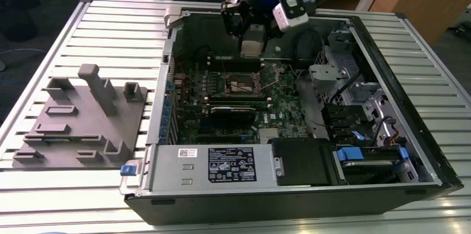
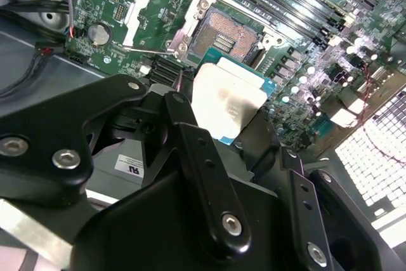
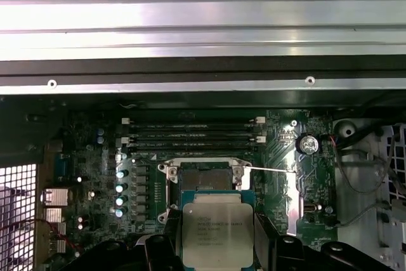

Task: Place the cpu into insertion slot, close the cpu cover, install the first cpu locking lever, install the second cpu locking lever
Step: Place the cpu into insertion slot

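Note:
My gripper (image 1: 252,45) hangs inside the open computer case, just beyond the insertion slot (image 1: 239,85) as the exterior view shows it. It is shut on the cpu (image 3: 217,233), a silver-topped square chip pinched at two opposite edges by the black fingers (image 2: 190,138). The cpu (image 2: 229,101) hovers above the board, beside the slot and overlapping its near edge in both wrist views. The insertion slot (image 3: 206,178) (image 2: 223,35) lies bare, its tan contact field showing. The cpu cover (image 2: 147,12) is swung open to one side of the slot, with a thin lever wire (image 3: 273,169) beside it.
The green motherboard (image 1: 283,113) lies in the black case (image 1: 412,151). Long memory slots (image 3: 190,132) run just past the socket. A power supply (image 1: 213,165) and black shroud (image 1: 303,159) fill the near end. A grey fixture block (image 1: 81,118) stands on the slatted table at the exterior view's left.

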Tool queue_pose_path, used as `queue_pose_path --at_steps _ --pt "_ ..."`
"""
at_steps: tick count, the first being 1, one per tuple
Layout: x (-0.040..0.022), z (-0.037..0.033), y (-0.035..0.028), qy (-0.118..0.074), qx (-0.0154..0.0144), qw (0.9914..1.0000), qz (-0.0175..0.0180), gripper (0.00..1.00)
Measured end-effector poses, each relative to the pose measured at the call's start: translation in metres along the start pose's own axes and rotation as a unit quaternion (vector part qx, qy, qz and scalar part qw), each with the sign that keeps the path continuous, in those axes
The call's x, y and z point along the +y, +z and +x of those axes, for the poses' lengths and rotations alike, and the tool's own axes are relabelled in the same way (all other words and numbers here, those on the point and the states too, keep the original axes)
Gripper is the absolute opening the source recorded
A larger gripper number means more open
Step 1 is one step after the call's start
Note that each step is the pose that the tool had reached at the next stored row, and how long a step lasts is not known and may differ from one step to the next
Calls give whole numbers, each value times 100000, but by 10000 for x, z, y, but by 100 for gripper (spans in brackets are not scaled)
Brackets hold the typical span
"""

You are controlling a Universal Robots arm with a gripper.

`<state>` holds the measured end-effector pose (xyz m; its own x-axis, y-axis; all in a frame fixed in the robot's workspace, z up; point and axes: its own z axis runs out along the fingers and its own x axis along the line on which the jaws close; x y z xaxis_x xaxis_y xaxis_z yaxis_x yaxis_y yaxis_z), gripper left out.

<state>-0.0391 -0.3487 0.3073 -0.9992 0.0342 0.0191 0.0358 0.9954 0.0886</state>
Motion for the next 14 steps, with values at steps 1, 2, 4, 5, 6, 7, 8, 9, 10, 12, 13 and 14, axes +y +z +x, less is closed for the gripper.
queue_pose_path --at_steps 1,2,4,5,6,7,8,9,10,12,13,14 --pt "0 0 3 525 -47 99999 -13 54" --pt "0 0 5 1162 -99 99993 -19 54" --pt "-1 0 10 2672 -231 99964 -42 54" --pt "-1 0 12 3472 -303 99939 -60 54" --pt "-1 0 14 4289 -376 99907 -68 54" --pt "-1 0 16 5159 -454 99866 -89 54" --pt "-2 0 18 5975 -528 99820 -109 54" --pt "-2 0 20 6807 -600 99766 -122 54" --pt "-2 -1 22 7654 -676 99704 -141 54" --pt "-2 0 25 9358 -826 99558 -172 54" --pt "-2 0 27 10200 -903 99474 -189 54" --pt "-3 -1 29 11034 -977 99384 -204 54"
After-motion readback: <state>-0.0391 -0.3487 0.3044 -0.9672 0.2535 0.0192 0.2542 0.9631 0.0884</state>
